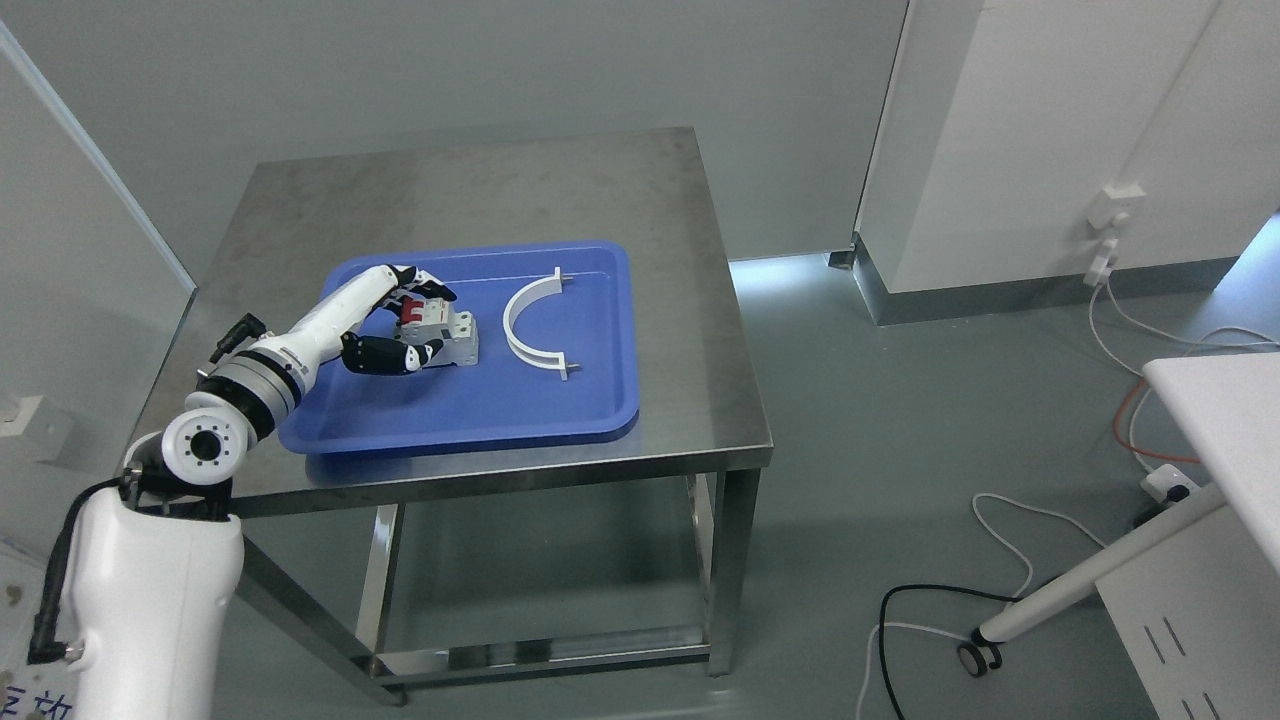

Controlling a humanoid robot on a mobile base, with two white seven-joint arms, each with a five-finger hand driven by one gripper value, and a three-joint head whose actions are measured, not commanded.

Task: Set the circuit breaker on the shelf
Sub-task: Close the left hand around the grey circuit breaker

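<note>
Your left hand [395, 325] covers the circuit breaker's [445, 335] left side, so contact there is unclear. Breaker markings are too small to read. The white table [1225, 420] at right is cut off by the frame edge.

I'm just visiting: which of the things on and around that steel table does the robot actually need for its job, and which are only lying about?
Part of the job:
- circuit breaker, in the blue tray
- left hand, fingers curled around the breaker

Just lying about:
- white curved bracket, also in the tray
- steel table
- cables on the floor
- wall socket

No shelf is in view.
</note>
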